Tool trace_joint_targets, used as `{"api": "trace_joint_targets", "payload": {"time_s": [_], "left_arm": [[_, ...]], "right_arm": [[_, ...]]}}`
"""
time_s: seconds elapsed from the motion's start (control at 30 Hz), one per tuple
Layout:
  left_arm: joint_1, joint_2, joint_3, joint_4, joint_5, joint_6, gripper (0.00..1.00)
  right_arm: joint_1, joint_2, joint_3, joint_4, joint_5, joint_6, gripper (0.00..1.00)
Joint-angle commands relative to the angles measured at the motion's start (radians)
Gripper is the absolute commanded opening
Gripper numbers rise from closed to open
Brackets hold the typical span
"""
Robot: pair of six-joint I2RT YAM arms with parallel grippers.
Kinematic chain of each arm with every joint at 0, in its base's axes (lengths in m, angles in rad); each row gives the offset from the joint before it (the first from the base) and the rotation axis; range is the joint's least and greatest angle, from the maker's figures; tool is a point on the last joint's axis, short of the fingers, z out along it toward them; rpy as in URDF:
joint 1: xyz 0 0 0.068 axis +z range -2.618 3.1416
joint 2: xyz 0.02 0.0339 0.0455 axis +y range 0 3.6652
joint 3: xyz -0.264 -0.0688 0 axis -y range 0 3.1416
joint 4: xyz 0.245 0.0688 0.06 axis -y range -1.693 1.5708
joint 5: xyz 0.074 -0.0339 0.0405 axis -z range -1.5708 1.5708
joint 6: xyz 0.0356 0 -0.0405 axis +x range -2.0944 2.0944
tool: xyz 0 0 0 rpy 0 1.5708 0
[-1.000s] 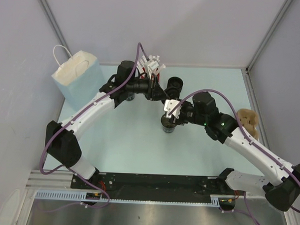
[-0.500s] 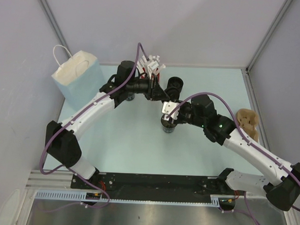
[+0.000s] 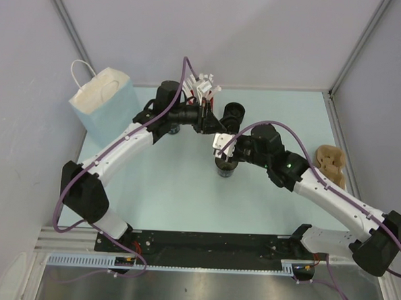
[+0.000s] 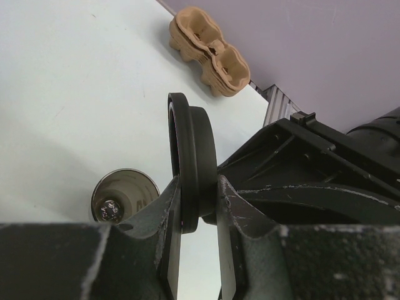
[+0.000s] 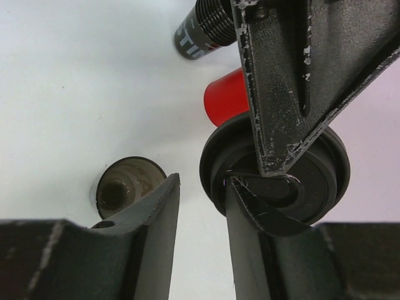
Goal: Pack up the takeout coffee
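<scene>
1. Black and round, the takeout coffee (image 3: 226, 168) stands upright on the pale green desk (image 3: 172, 195), mid-frame in the top view. Its long axis is vertical and its mouth is up and uncovered.
2. My left jaws are closed on the black lid (image 4: 192, 156), pinching its flat faces so that it stands on edge above the desk.
3. My right jaws are partly open with the lid's rim between them, just above the coffee.
4. The left wrist view shows the lid edge-on, a thin ringed disc. The right wrist view shows its round face, with a smooth red cup (image 5: 225, 97) behind.
5. Both wrist views look down into the coffee's greyish inside.
6. A moulded tan cardboard tray (image 3: 332, 164) lies at right, and a light blue paper bag (image 3: 103, 104) stands upper left.
</scene>
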Motion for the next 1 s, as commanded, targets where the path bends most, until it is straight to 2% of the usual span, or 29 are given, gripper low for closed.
{"api": "trace_joint_targets", "payload": {"time_s": [0.0,0.07,0.27,0.37,0.4,0.43,0.47,0.53,0.57,0.67,0.8,0.97], "left_arm": [[0.005,-0.008,-0.007,0.042,0.034,-0.025,0.25],[0.005,-0.012,-0.01,0.045,0.035,-0.03,0.25],[0.004,-0.013,-0.015,0.054,0.047,-0.036,0.25],[0.005,-0.016,-0.015,0.057,0.052,-0.036,0.31],[0.005,-0.016,-0.016,0.059,0.053,-0.038,0.43],[0.005,-0.019,-0.018,0.06,0.053,-0.035,0.48],[0.005,-0.022,-0.021,0.068,0.057,-0.035,0.53],[0.005,-0.028,-0.027,0.071,0.058,-0.032,0.7],[0.007,-0.034,-0.027,0.074,0.058,-0.029,0.83],[0.016,-0.054,-0.027,0.069,0.055,-0.015,0.99],[0.056,-0.087,-0.003,0.048,0.041,0.004,0.99],[0.159,-0.131,0.057,-0.035,-0.008,0.088,0.99]], "right_arm": [[0.009,0.007,0.006,0.055,0.014,0.008,0.36],[0.009,0.012,0.006,0.064,0.023,0.012,0.3],[0.01,0.024,0.006,0.086,0.035,0.02,0.21],[0.012,0.027,0.007,0.084,0.033,0.018,0.11],[0.013,0.027,0.007,0.083,0.032,0.017,0.07],[0.015,0.026,0.007,0.078,0.029,0.017,0.01],[0.015,0.024,0.007,0.075,0.027,0.017,0.0],[0.017,0.018,0.007,0.063,0.027,0.011,0.0],[0.017,0.015,0.007,0.055,0.027,0.008,0.0],[0.017,-0.002,0.007,0.028,0.026,-0.002,0.0],[0.017,-0.034,0.013,-0.024,0.017,-0.02,0.0],[0.012,-0.058,0.05,-0.141,-0.014,-0.023,0.0]]}}
